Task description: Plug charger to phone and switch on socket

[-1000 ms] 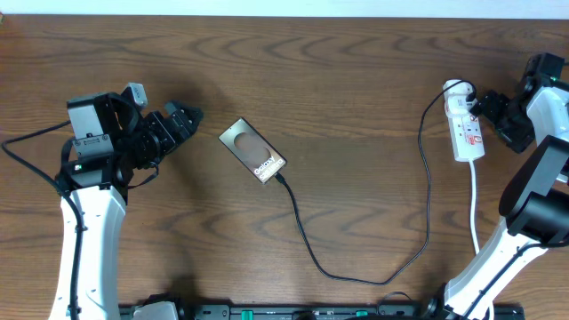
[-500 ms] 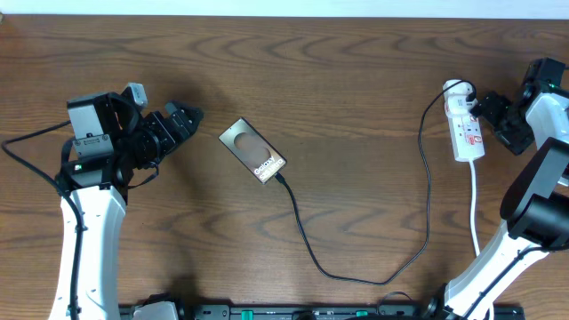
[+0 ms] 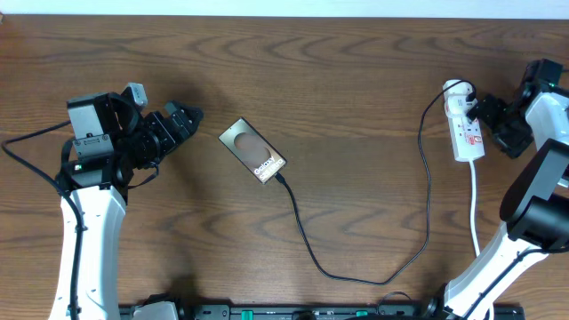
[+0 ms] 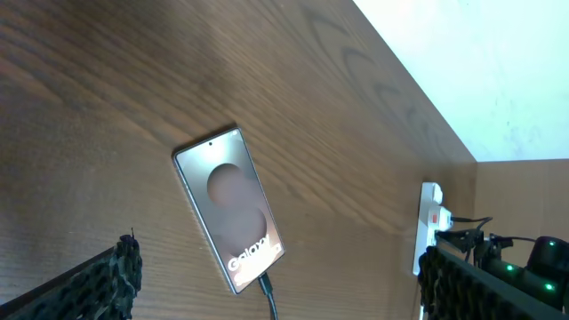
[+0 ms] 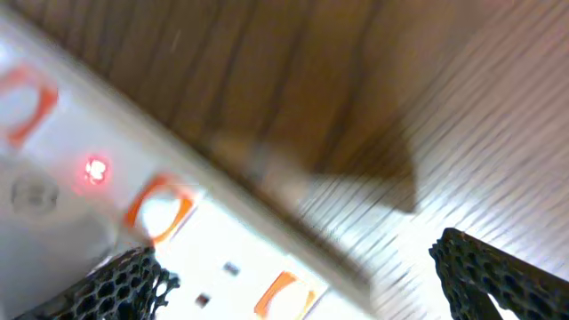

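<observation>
Overhead, the phone (image 3: 253, 151) lies flat on the table (image 3: 338, 62), a little left of centre, tilted with its label end toward 5 o'clock. The charger (image 3: 356, 274) meets that end with its plug tip; how deep the tip sits, I cannot tell. From there the cable runs toward 5 o'clock, loops near the front edge, climbs toward 12 o'clock and ends in a black plug at the far end of the socket (image 3: 468, 130). The socket lies lengthwise from 12 to 6 o'clock near the right edge, well apart from the phone.

The left gripper (image 3: 182, 121) is at 9 o'clock of the phone, near it but not touching, with its fingers (image 4: 114, 277) spread wide and empty. The right gripper (image 3: 491, 119) is just at 3 o'clock of the socket, also spread wide and holding nothing. Its blurred wrist view shows a small red lamp (image 5: 95, 169) glowing on the socket's white face.
</observation>
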### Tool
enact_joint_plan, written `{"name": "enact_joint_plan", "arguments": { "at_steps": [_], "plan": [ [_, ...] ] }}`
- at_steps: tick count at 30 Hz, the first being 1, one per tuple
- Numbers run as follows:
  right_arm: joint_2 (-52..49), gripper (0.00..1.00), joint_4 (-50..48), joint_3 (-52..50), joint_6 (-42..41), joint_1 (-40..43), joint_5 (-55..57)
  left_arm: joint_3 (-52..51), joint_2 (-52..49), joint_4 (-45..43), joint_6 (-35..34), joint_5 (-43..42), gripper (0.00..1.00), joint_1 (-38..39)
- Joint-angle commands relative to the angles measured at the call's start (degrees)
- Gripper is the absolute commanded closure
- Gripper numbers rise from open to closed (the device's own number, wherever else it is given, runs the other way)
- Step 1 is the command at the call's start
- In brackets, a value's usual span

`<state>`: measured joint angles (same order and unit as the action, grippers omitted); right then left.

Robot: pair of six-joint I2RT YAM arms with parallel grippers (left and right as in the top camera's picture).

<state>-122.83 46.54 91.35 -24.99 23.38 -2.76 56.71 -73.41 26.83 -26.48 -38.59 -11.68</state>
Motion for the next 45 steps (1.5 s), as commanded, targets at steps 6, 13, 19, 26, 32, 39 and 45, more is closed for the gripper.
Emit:
{"name": "enact_joint_plan", "arguments": {
  "at_steps": [6,13,19,26,32,39,45],
  "plan": [
    [-0.92,0.01,3.13,-2.14,2.34,-4.02,-4.61,-0.22,0.04,0.39,1.40,0.74,0.02,0.02],
    [11.82,0.01,7.28,-2.16,2.36,-4.02,-0.70,-0.22,0.04,3.17,1.44,4.79,0.02,0.02],
    [24.74,0.02,11.76,-2.16,2.99,-4.33,-0.59,-0.22,0.04,4.87,1.44,4.81,0.02,0.02],
    [38.84,0.05,19.12,-2.16,5.79,-6.95,-1.09,-0.22,0.09,7.56,1.53,4.76,0.02,0.02],
    [45.53,0.99,22.84,-2.16,8.39,-11.19,-4.17,-0.22,0.42,11.50,5.97,4.55,0.07,0.02],
    [48.43,0.99,26.88,-2.16,10.95,-19.41,-5.35,-0.22,3.52,16.50,10.64,4.87,0.90,0.02],
    [49.31,0.99,27.71,-3.61,10.91,-29.27,-4.83,-0.22,13.31,23.32,13.44,10.43,0.93,1.18]
  ]
}}
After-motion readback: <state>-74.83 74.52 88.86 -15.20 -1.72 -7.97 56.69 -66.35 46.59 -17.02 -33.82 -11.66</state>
